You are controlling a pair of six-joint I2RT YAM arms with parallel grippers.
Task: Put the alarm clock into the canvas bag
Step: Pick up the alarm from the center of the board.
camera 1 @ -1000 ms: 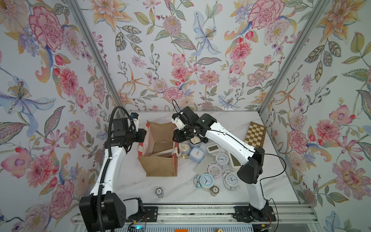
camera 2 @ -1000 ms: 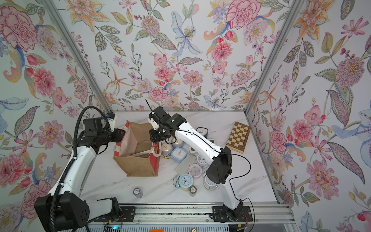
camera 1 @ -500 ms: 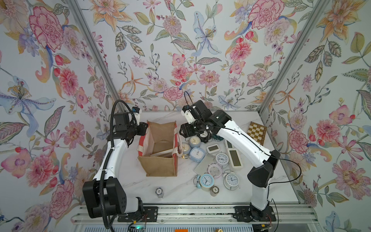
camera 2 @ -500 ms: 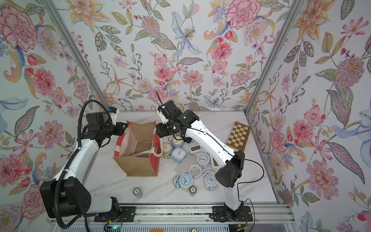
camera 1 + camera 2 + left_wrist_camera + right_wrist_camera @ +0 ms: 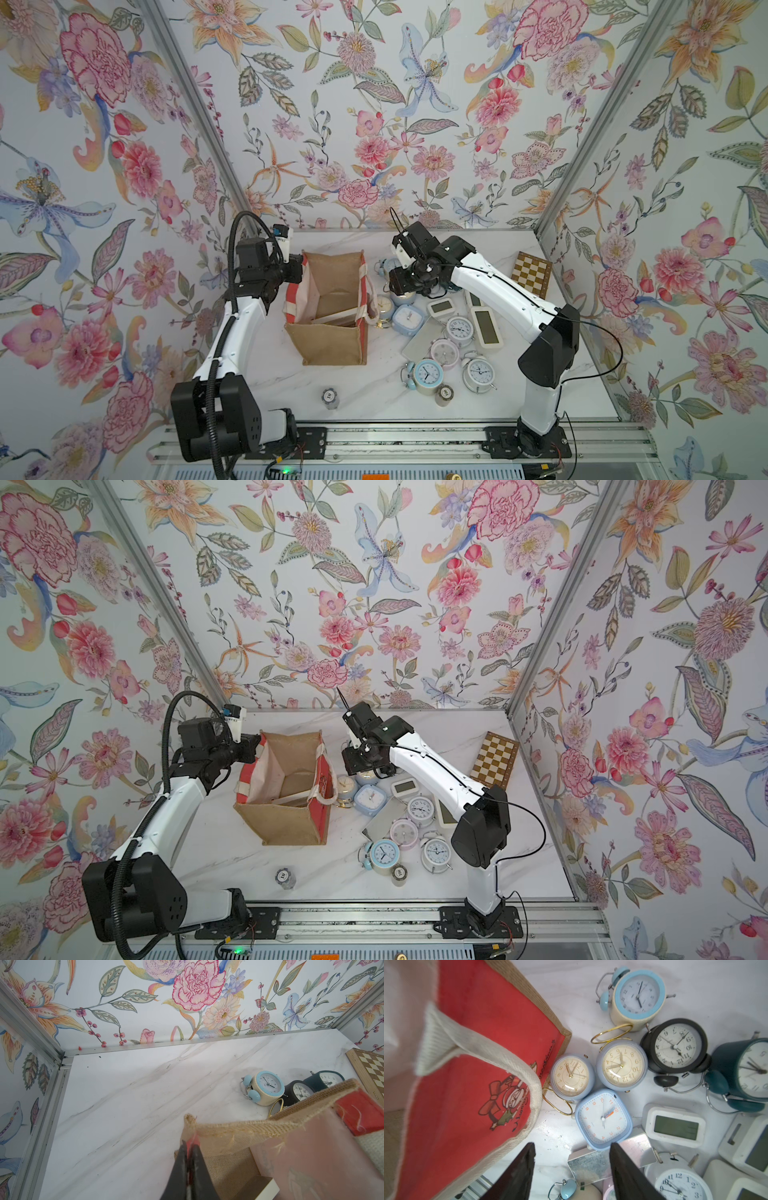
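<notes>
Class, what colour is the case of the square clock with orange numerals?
Light blue; the square clock shows best in the right wrist view.

In both top views, high over the worktop's [image 5: 374, 386] front edge, looking down toward the back wall. From the left wrist, close behind the left tool [image 5: 190, 1144], facing the back-left corner. From the right wrist, close above clocks [image 5: 603, 1118] beside the canvas bag [image 5: 467, 1043], shared with top views.

The canvas bag [image 5: 328, 345] gapes upward, leaving room for my right fingers [image 5: 519, 1174] to come in from above. On its red side, alarm clocks [image 5: 440, 332] crowd the surface [image 5: 374, 386] with tight gaps. Behind the bag lies bare surface, and in front stands one small jar [image 5: 330, 397].
</notes>
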